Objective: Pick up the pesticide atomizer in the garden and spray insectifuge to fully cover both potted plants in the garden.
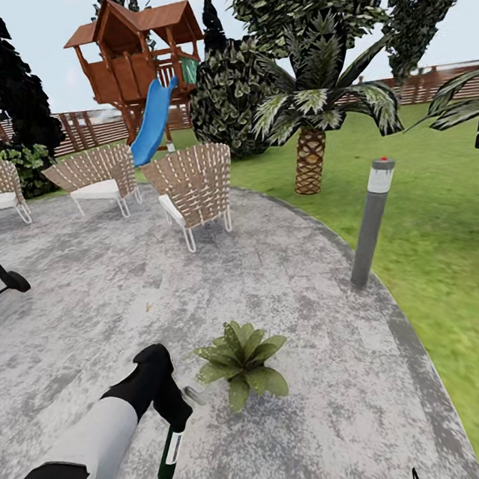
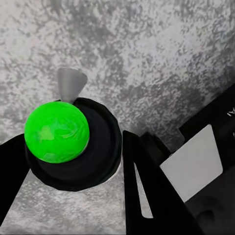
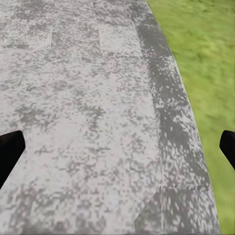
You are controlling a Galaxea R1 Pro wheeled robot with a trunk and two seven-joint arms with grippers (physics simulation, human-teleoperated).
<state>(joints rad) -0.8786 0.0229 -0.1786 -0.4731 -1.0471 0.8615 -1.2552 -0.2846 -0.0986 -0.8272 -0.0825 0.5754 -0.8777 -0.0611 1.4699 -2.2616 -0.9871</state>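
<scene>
While the robot faces a round, mottled grey paved patio (image 1: pixel 275 280) edged by green lawn (image 1: pixel 451 242), its left gripper (image 1: pixel 174 414) hangs low over the paving, clamped on the pesticide atomizer (image 1: pixel 170 453). That slim dark green bottle with a white label hangs down from the gripper, its base pointing toward the paving, its pale trigger head (image 1: pixel 193 394) jutting out toward a potted plant (image 1: pixel 242 361). The plant, a low rosette of broad pointed green leaves, sits on the patio farther ahead of the gripper, to its right, well clear of the nozzle. From the left wrist camera, the bottle appears end-on as a bright green disc (image 2: pixel 57 131) ringed in black, held between dark fingers (image 2: pixel 147 191). From the right wrist camera, the right gripper's two dark fingertips (image 3: pixel 10 152) sit far apart at the frame edges, nothing between them, above the patio's rim. Beyond stand a grey bollard lamp (image 1: pixel 372 222), wicker chairs (image 1: pixel 191 189), a palm (image 1: pixel 310 147) and a wooden playhouse with a blue slide (image 1: pixel 150 123).
</scene>
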